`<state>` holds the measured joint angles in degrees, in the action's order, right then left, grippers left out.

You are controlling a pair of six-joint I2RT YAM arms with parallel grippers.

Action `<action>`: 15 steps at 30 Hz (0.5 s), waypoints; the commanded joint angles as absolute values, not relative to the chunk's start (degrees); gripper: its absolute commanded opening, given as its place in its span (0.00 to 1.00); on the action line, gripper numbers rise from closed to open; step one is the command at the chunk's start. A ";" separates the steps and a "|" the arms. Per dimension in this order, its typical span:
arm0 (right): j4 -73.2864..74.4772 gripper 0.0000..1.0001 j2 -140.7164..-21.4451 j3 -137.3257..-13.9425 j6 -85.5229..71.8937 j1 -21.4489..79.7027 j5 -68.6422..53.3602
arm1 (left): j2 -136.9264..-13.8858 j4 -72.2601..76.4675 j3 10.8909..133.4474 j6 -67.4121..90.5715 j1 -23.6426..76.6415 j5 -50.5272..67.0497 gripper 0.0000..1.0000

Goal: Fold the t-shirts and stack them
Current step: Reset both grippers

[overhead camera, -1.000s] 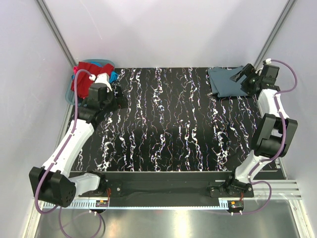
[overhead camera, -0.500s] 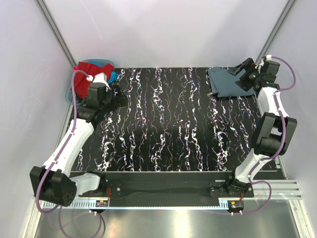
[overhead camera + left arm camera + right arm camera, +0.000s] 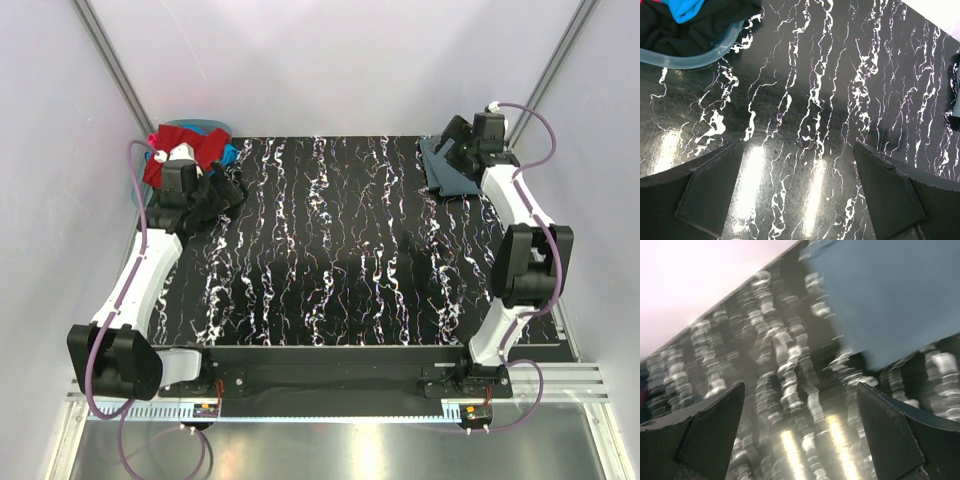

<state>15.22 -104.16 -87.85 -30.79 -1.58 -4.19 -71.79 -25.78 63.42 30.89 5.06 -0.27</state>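
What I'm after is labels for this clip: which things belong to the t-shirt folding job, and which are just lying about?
Job: slate-blue t-shirt, red t-shirt, bright blue t-shirt.
Just there: plastic basket, marbled table.

left end effector jaws spread wide | basket top left | blue t-shirt inside

No readable text, no labels, no brands, no numbers in any view
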 commanded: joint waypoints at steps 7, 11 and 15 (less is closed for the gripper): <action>28.13 1.00 -110.83 -102.30 -18.11 -2.72 8.00 | -72.77 -24.52 66.45 29.18 4.13 0.35 0.99; 26.65 1.00 -107.77 -101.70 -18.46 -2.72 0.91 | -73.39 -24.61 67.06 27.43 4.13 2.10 0.99; 24.79 1.00 -104.34 -98.18 -18.37 -2.72 -2.37 | -72.86 -24.35 67.67 25.41 4.13 2.37 0.99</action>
